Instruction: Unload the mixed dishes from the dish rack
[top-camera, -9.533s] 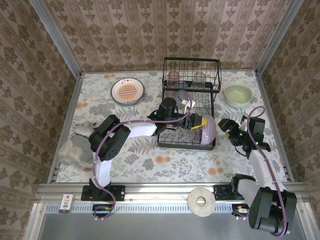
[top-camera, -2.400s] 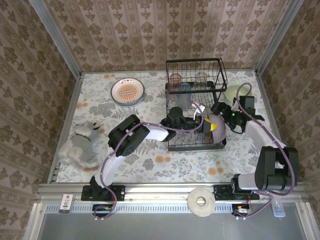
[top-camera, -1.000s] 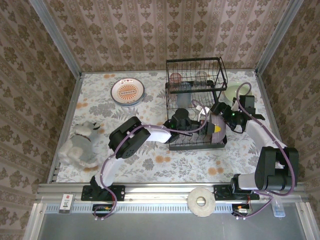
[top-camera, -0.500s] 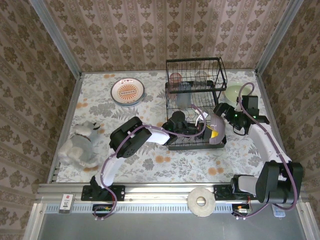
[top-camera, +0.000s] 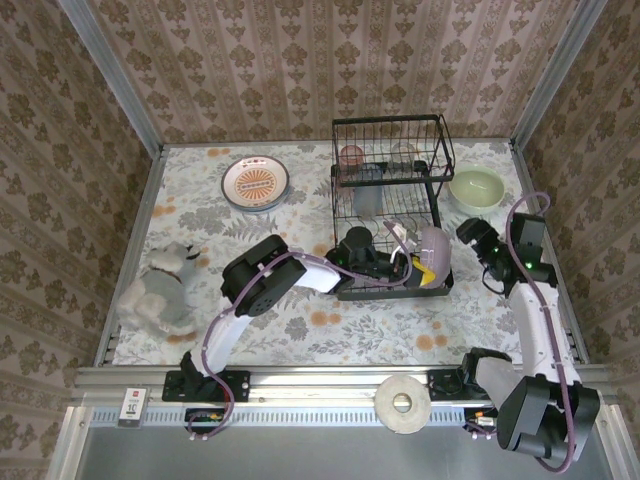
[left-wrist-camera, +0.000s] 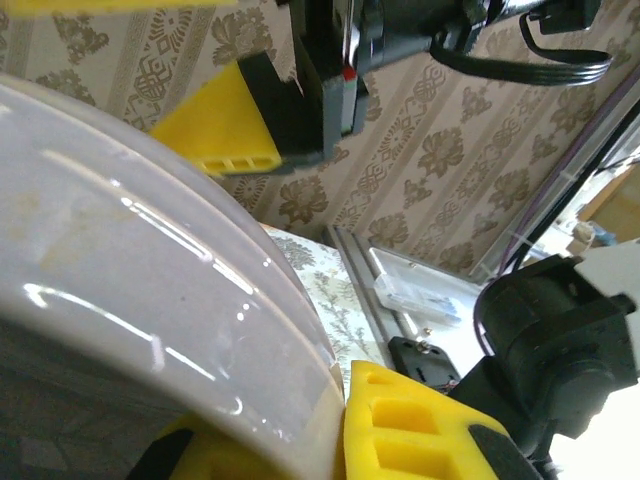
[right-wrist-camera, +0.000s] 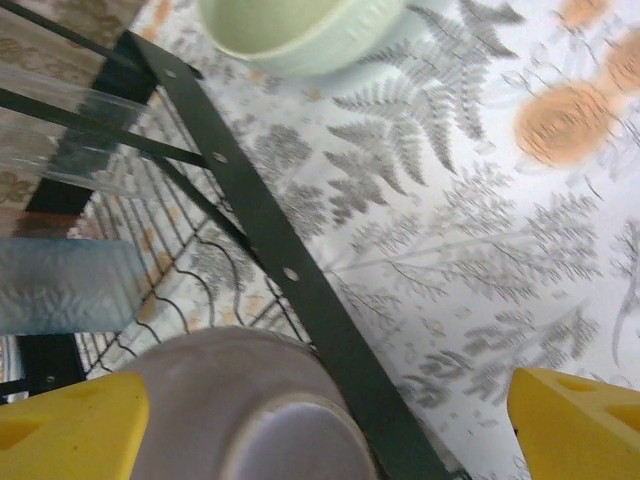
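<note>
I am reaching my left arm into the black wire dish rack (top-camera: 385, 205), because the lilac bowl (top-camera: 432, 255) is leaning at its lower tier's right end. My left gripper (left-wrist-camera: 320, 260) is clamping that bowl's rim. My right gripper (right-wrist-camera: 320, 440) is hanging wide apart just beside the rack, probably ready to help. The rack's wires are blurring the glass tumblers (right-wrist-camera: 60, 280).

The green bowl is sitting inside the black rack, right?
No. The green bowl sits on the table, to the right of the rack, not inside it. The top view shows this.
</note>
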